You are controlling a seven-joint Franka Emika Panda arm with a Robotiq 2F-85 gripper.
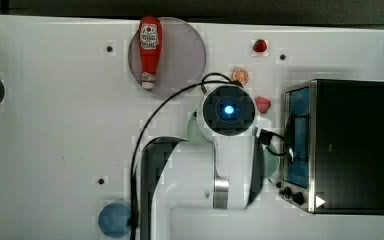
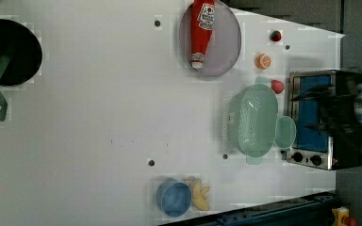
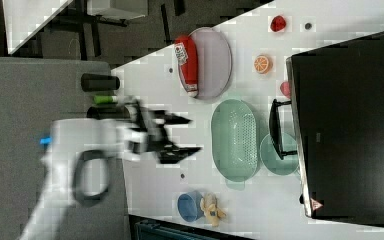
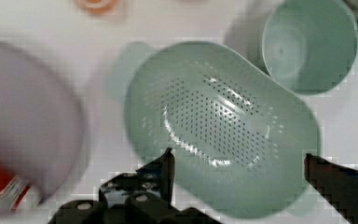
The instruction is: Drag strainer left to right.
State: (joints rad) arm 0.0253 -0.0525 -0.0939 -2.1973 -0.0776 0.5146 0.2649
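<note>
Top view: the arm point(image 1: 227, 150) hangs over the middle of the white table point(image 1: 55, 140), covering most of the strainer point(image 1: 194, 127) — only a mint sliver peeks out at the top view's left of the wrist. A ketchup bottle point(image 1: 149, 51) lies on a grey plate point(image 1: 177, 55), and a toaster oven point(image 1: 340, 147) stands at the top view's right.

Left view: the strainer point(image 2: 252, 120) sits upright on the table, its rim touching a mint cup point(image 2: 285, 132) that stands against the oven point(image 2: 323, 117). An orange slice point(image 2: 263, 60) and a blue bowl point(image 2: 174, 198) lie well apart from it.

Right view: the end effector point(image 3: 180, 135) hovers to the right view's left of the strainer point(image 3: 235, 140), fingers spread wide and holding nothing.

Wrist view: the strainer point(image 4: 223, 126) lies below the camera (holes plain to see), the two dark fingers point(image 4: 165, 170) parted about as wide as its short side — well above it, not touching. The cup point(image 4: 307, 44) is just beside it.
</note>
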